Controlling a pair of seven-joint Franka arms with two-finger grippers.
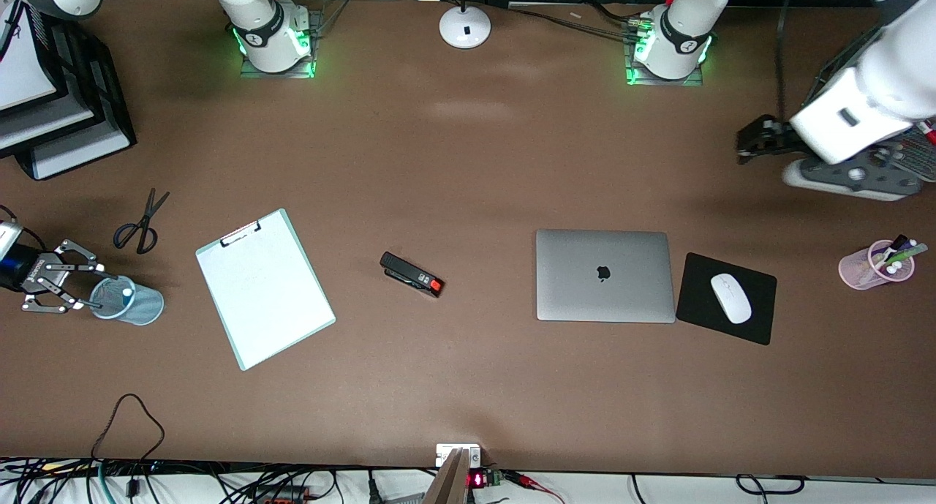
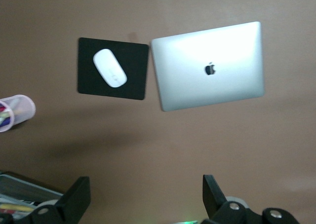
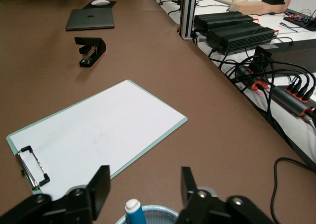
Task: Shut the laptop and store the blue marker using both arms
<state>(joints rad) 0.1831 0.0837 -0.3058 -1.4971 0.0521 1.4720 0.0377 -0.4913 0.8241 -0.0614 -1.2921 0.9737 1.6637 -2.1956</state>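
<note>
The silver-grey laptop (image 1: 603, 275) lies closed on the table, apple logo up; it also shows in the left wrist view (image 2: 210, 66) and the right wrist view (image 3: 91, 19). The blue marker (image 3: 134, 212) stands white end up in a blue mesh cup (image 1: 126, 301) at the right arm's end of the table, and its white tip shows in the front view (image 1: 128, 292). My right gripper (image 1: 93, 288) is open just beside the cup, its fingers (image 3: 101, 184) spread either side of the marker and apart from it. My left gripper (image 1: 742, 147) is open and empty, up over bare table beside the wire tray.
A black mouse pad (image 1: 760, 321) with a white mouse (image 1: 730, 298) lies beside the laptop. A pink pen cup (image 1: 874, 264) and a wire tray (image 1: 918, 153) are at the left arm's end. A stapler (image 1: 412, 273), clipboard (image 1: 263, 288), scissors (image 1: 139, 222) and paper trays (image 1: 51, 102) are toward the right arm's end.
</note>
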